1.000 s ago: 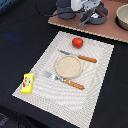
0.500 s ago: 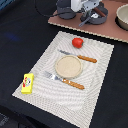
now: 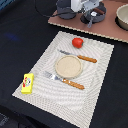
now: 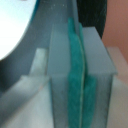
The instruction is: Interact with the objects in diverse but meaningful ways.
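My gripper (image 3: 89, 13) hangs low over a dark grey saucepan (image 3: 98, 13) on the brown board at the far side, in the exterior view. In the wrist view the gripper (image 4: 80, 75) fills the blurred frame. Its two grey fingers (image 4: 60, 75) stand together, teal pads touching, with nothing seen between them. A red tomato (image 3: 77, 42) sits on the striped placemat (image 3: 100, 75), near its far edge. A yellow box (image 3: 27, 83) lies at the mat's corner on the exterior view's left. The fish and the sausage are not in view.
A round tan plate (image 3: 68, 66) lies mid-mat, with a wooden-handled knife (image 3: 80, 57) behind it and a fork (image 3: 64, 80) in front. The brown board (image 3: 107, 31) also carries a second dark round item (image 3: 65, 8) and a beige bowl (image 3: 123, 17) at the exterior view's right edge.
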